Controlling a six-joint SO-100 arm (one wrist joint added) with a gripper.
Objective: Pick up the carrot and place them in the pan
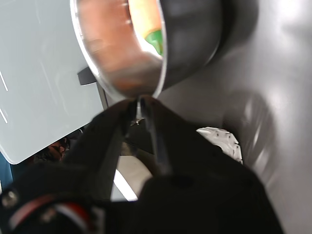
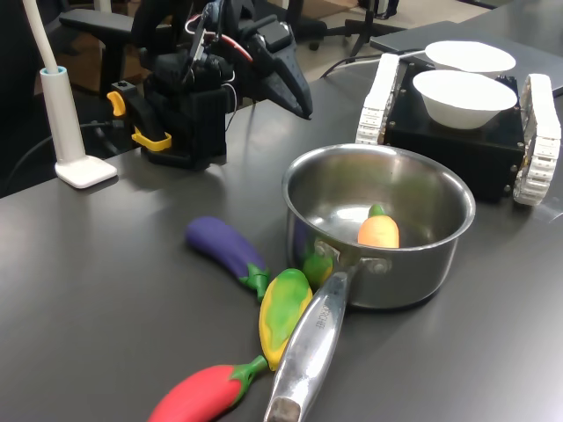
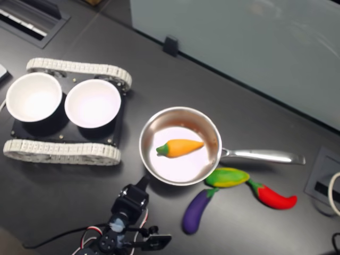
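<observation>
The smooth orange toy carrot with a green stem top is seen lying on its side inside the round shiny stainless-steel saucepan, centre of frame in the second exterior view, stem end toward the second exterior view's left, tip toward its right. In the first exterior view the carrot is seen against the near inner wall of the pan, right of centre, with the long steel handle running toward the lower middle of the frame. The black gripper is held off the table at upper centre of the first exterior view, behind the pan and apart from it; its jaws are closed together to a point, with nothing held. In the wrist view the fingertips are seen pressed together mid-frame, just short of the pan rim, and the green stem shows inside. A purple toy eggplant, a yellow-green toy corn and a red toy chilli are laid beside the handle, lower left of the first exterior view. 2 white bowls are set on a black tracked base, upper right.
</observation>
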